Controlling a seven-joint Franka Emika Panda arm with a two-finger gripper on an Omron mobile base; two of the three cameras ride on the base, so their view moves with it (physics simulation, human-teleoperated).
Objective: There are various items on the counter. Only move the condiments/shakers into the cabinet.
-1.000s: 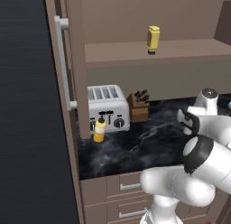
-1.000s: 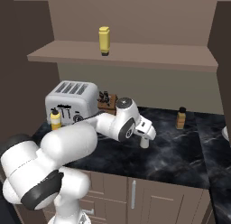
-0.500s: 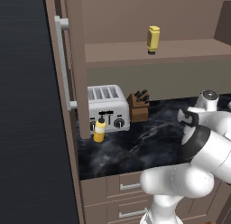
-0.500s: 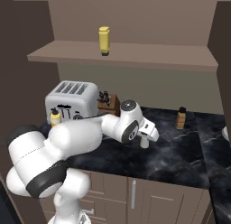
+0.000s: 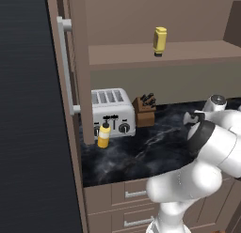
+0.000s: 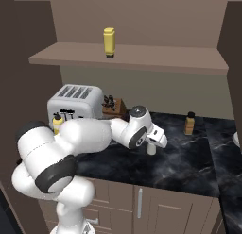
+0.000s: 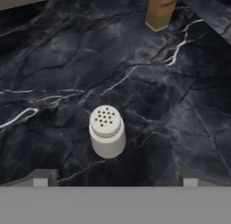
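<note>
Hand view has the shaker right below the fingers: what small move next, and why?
Probably ease straight down over the pale shaker. It stands upright on the counter, apart from the other bottle, centred between the wide-open fingers, which are not yet around it.

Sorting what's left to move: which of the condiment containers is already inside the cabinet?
The yellow bottle with the darker cap, standing upright on the cabinet shelf. The yellow squeeze bottle by the toaster and the pale shaker are on the counter.
</note>
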